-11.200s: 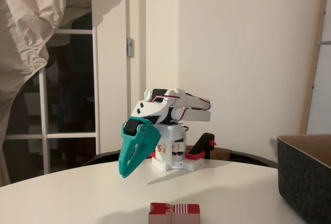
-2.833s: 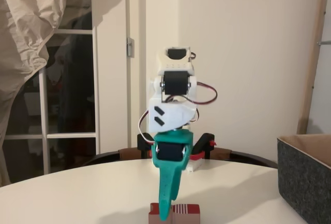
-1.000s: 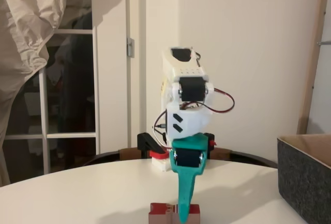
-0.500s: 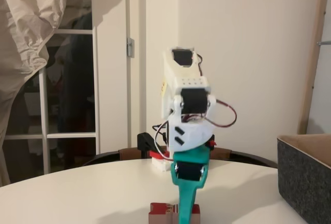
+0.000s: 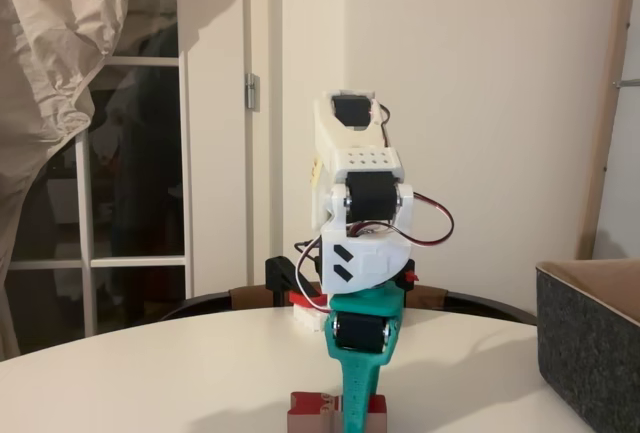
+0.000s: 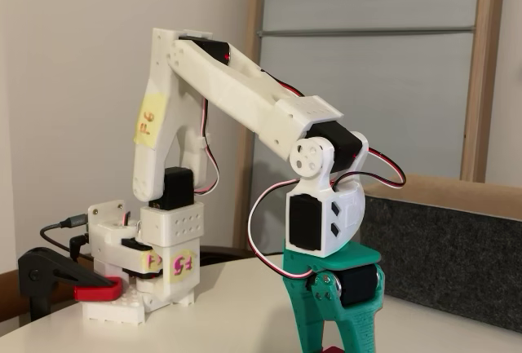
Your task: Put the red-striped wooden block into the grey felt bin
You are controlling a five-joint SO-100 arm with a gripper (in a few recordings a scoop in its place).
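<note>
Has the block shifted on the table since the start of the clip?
No. The red-striped wooden block sits at the same spot against the table edge.

The white arm (image 6: 245,92) bends over, teal gripper (image 5: 358,408) pointing down at a tilt.

One fixed view sits low at table height, facing my front; another stands close at my side, cropped tight; both share my arm (image 5: 360,213) (image 6: 245,92).
</note>
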